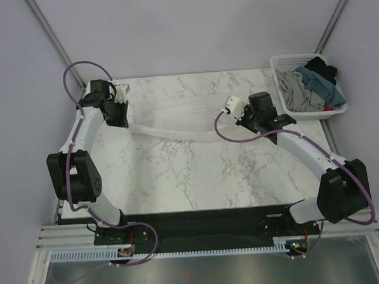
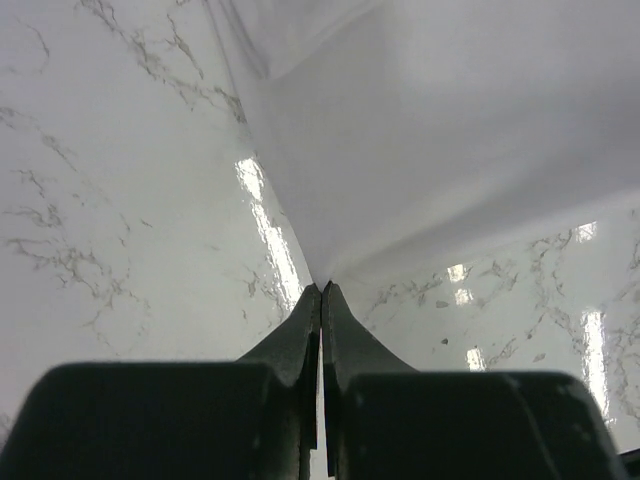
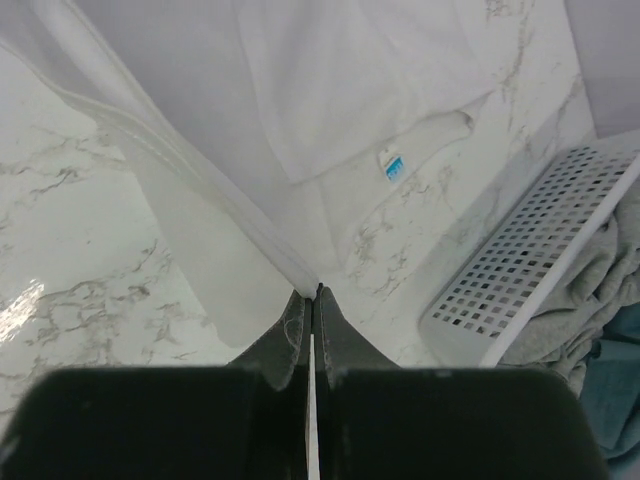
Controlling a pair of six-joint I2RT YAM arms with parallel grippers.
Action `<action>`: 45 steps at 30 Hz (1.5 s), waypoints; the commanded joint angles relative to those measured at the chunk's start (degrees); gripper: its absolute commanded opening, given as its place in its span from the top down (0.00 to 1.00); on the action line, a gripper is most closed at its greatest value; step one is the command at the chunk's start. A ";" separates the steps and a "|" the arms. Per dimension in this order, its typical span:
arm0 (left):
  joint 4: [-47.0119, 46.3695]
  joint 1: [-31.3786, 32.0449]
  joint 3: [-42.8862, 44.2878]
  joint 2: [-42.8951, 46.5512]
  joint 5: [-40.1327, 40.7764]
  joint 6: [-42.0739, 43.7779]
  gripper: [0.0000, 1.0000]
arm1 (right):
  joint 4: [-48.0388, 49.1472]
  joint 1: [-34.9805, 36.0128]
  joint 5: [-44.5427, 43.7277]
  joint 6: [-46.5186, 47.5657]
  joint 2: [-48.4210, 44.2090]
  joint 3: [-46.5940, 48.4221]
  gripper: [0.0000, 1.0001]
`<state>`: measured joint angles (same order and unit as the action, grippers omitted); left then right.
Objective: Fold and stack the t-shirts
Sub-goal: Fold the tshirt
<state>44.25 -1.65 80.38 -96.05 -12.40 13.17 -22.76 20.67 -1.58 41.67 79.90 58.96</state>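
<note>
The large white t-shirt (image 1: 175, 117) hangs stretched between my two grippers above the marble table (image 1: 191, 174). My left gripper (image 1: 119, 115) is shut on one corner of it; the left wrist view shows the cloth (image 2: 430, 150) fanning out from the closed tips (image 2: 322, 288). My right gripper (image 1: 247, 118) is shut on the other end; the right wrist view shows the hem (image 3: 200, 170) running into the closed tips (image 3: 316, 292) and a blue neck label (image 3: 393, 168). Grey (image 1: 296, 90), teal-blue (image 1: 320, 81) and black (image 1: 320, 66) t-shirts lie in the basket.
The white lattice basket (image 1: 281, 62) stands at the table's back right corner, close to my right gripper; its wall shows in the right wrist view (image 3: 520, 270). Grey walls rise behind the table.
</note>
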 commanded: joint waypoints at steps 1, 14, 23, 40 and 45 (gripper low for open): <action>2.06 -0.28 6.87 -3.16 -2.18 2.21 0.98 | 3.94 -1.41 -1.58 -1.15 2.54 3.96 1.00; 7.52 -0.28 26.49 -21.36 -3.86 2.30 0.98 | 10.55 -2.65 -3.86 -0.98 21.94 22.85 1.00; 8.75 -0.55 34.31 -28.84 -1.13 2.04 0.98 | 12.39 -3.35 -4.39 -1.24 34.70 33.06 1.00; 6.64 -1.78 30.99 -23.85 -2.53 -1.21 0.00 | 18.09 -4.14 -12.99 -7.73 37.02 36.15 0.53; 6.03 -1.78 25.20 -16.90 -5.26 -2.80 0.00 | 17.24 -4.14 -14.76 -12.22 30.59 32.28 0.22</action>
<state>51.66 -3.31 107.74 -120.33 -13.98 12.62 -7.77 16.64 -13.17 34.13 117.93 92.47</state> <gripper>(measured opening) 0.993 0.744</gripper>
